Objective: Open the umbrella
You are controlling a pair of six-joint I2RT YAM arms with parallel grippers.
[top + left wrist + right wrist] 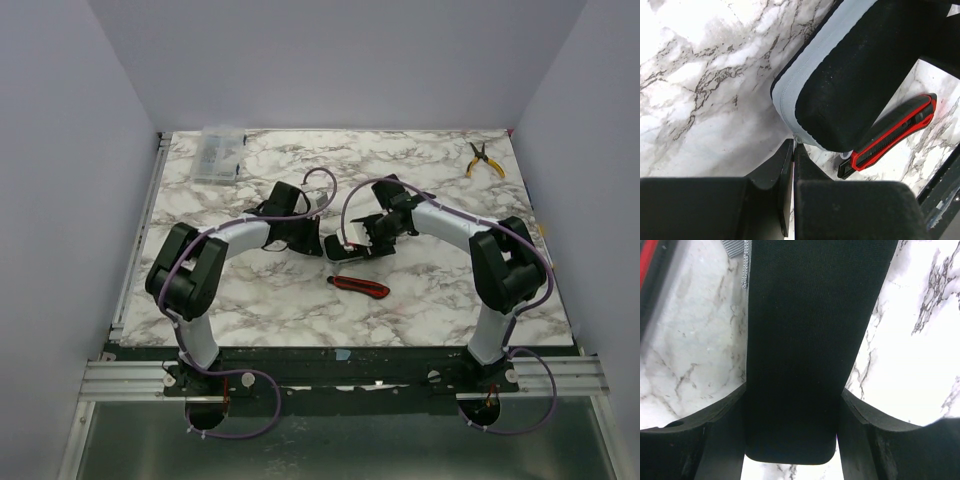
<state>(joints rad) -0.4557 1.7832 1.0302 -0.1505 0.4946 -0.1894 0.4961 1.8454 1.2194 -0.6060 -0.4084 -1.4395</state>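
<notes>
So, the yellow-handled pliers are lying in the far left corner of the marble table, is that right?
Not quite: the yellow-handled pliers are lying in the far right corner of the marble table, as the top external view shows.

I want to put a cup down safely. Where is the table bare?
The marble table is bare along its far edge, between the clear box and the pliers, and on the near side of the utility knife. The middle is crowded: left gripper, right gripper, umbrella.
</notes>
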